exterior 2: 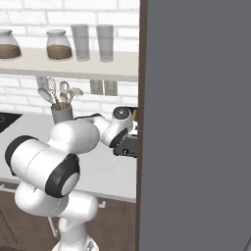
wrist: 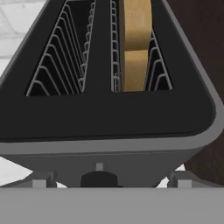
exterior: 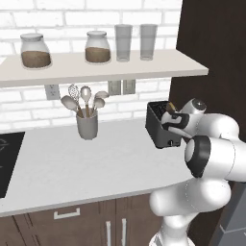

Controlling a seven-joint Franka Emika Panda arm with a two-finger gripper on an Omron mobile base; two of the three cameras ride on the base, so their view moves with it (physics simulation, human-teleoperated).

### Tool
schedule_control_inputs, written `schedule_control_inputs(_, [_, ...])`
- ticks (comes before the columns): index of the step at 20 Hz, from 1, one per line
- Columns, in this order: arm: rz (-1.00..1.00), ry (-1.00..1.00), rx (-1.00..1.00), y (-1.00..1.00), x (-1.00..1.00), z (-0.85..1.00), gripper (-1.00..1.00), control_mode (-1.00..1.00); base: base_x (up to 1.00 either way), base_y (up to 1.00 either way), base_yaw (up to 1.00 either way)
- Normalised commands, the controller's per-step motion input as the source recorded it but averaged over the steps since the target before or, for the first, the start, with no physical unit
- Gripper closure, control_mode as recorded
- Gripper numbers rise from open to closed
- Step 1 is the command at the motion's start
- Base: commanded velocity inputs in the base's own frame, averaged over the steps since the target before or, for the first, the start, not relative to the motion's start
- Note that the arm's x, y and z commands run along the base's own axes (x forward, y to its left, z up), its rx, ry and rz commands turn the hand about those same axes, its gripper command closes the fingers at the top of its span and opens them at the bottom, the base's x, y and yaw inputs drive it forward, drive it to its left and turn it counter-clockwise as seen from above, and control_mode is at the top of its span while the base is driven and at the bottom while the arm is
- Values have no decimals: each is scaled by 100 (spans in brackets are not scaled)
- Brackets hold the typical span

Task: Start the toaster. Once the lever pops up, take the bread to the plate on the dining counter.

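The dark grey toaster (exterior: 158, 126) stands at the right end of the white worktop, against a dark panel. From above, the toaster (wrist: 105, 113) shows two wire-lined slots. The tan bread (wrist: 135, 43) stands in the right slot, sunk partly below the rim. A small lever (wrist: 99, 167) sits on the narrow end face nearest my hand. My gripper (wrist: 111, 183) hovers just above and in front of that end, open, with a fingertip on each side and nothing between them. My gripper (exterior: 171, 129) covers the toaster's near end. The plate and the dining counter are out of view.
A grey utensil crock (exterior: 87, 125) stands left of the toaster. A shelf (exterior: 96, 67) above holds two jars and two glasses. A black cooktop (exterior: 7, 163) lies at the far left. A tall grey cabinet side (exterior 2: 196, 122) closes off the right.
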Motion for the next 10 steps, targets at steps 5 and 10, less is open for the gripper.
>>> schedule_control_inputs(5, [0,0,0,5,0,0,-100,-100,0,0,0])
schedule_control_inputs(10, [0,0,0,2,0,0,-100,-100,0,0,0])
